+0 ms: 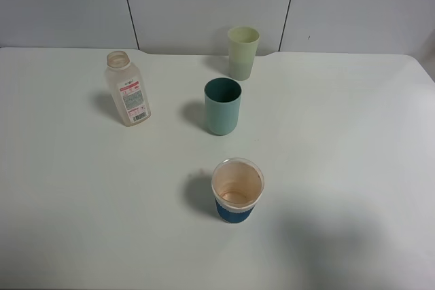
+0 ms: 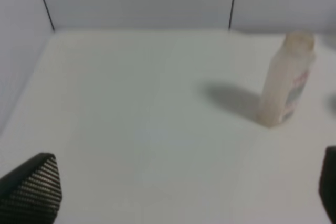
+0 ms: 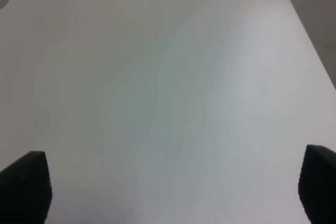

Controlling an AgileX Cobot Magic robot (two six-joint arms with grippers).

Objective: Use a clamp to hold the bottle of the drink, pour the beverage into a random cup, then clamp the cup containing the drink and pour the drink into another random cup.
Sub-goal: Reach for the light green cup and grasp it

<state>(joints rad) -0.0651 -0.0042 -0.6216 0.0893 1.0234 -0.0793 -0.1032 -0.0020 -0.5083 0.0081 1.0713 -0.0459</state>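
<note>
The bottle (image 1: 127, 88) stands capless at the table's left rear, clear with a white and red label. Its contents look pale, and I cannot make out the beverage in it. The pale yellow-green cup (image 1: 242, 52) stands at the back centre, its lower part darker. The teal cup (image 1: 222, 106) stands just in front of it. Neither gripper shows in the exterior view. My left gripper (image 2: 184, 184) is open over bare table, with the bottle (image 2: 286, 80) well ahead and off to one side. Wide open too is my right gripper (image 3: 173, 187), with nothing between its fingers.
A wide paper cup with a blue base (image 1: 236, 190) stands in front of the teal cup, brownish inside. The white table (image 1: 353, 168) reaches to a panelled wall at the back. Its edge and darker floor (image 3: 315, 9) show in the right wrist view.
</note>
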